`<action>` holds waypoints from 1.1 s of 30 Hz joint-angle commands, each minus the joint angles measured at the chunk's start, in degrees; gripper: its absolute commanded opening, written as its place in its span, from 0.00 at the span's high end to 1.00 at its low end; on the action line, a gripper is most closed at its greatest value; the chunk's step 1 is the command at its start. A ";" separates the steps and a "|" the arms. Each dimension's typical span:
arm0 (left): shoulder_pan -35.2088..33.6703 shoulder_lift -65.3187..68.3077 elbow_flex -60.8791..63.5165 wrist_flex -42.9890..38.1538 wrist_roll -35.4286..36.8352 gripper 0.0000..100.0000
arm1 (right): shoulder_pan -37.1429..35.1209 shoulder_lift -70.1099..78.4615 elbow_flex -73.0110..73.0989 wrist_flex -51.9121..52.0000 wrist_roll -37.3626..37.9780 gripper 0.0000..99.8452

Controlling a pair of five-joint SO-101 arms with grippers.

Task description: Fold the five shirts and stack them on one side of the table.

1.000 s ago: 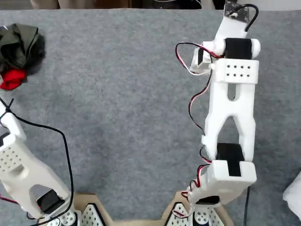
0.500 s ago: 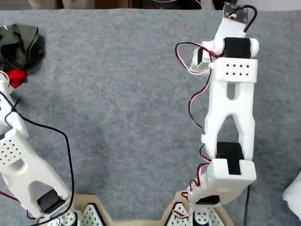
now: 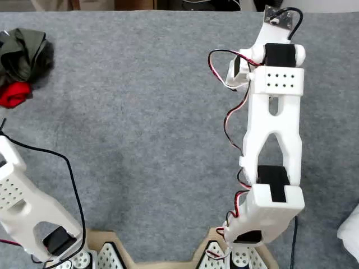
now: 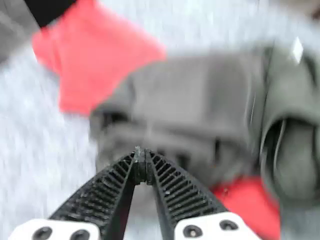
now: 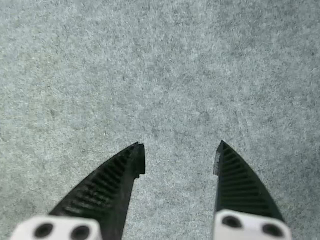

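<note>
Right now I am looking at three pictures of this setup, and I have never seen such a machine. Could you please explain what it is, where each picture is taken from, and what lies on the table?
These are two white robot arms, side by side at a table covered in grey felt. The wide picture comes from a fixed camera looking down: the left arm is low at the left edge, and the right arm stretches out across the table. The other two pictures come from a small camera on each arm's wrist, looking along its hand. The left hand is shut, close in front of a crumpled dark green-grey shirt and a red shirt. Both shirts lie in the table's far left corner. The right hand is open above the felt. I see nothing held in either hand.
</note>
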 commanded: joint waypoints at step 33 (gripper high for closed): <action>3.52 19.30 -20.22 9.32 8.62 0.98 | -0.31 0.92 3.65 0.70 -0.53 0.78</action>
